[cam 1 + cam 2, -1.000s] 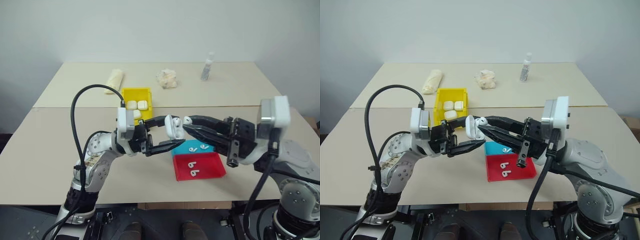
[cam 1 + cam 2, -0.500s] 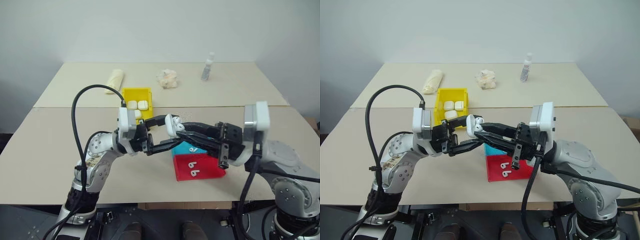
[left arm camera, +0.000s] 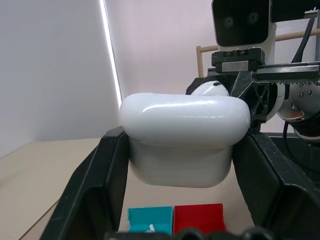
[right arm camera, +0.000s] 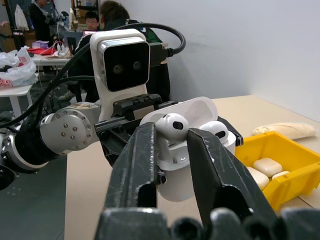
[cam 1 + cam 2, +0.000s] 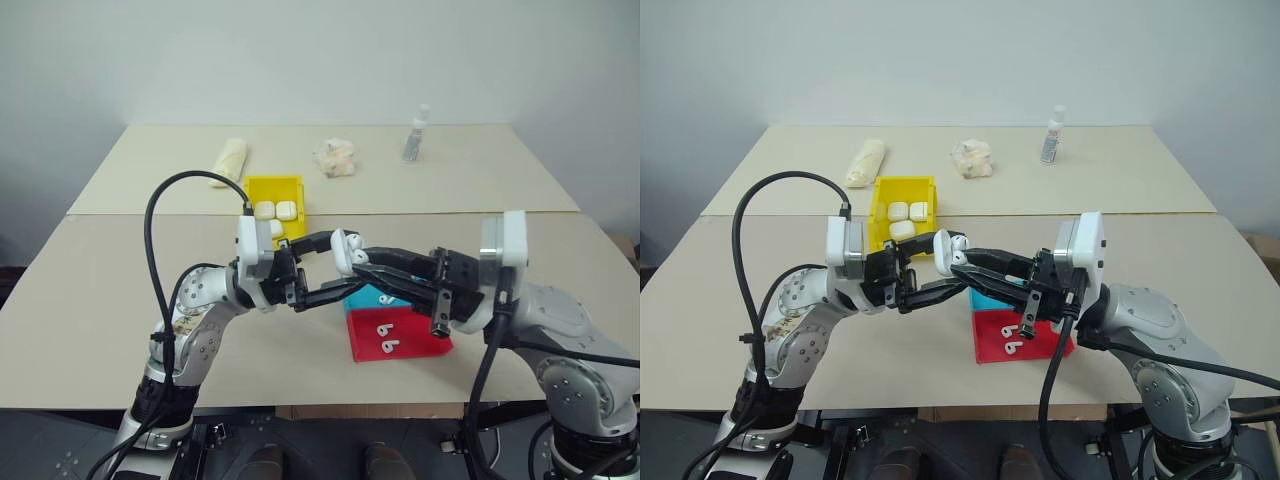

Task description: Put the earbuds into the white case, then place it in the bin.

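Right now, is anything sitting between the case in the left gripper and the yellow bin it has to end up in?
Nothing visible blocks it. The left gripper holds the white case in the air over the table, and the bin lies beyond it, across bare tabletop. The right gripper, at the case with an earbud, must withdraw first.

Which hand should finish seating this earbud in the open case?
The right hand. It is pinching an earbud directly over the open white case, with a second earbud already in its slot. The left hand is shut on the case, holding it up off the table.
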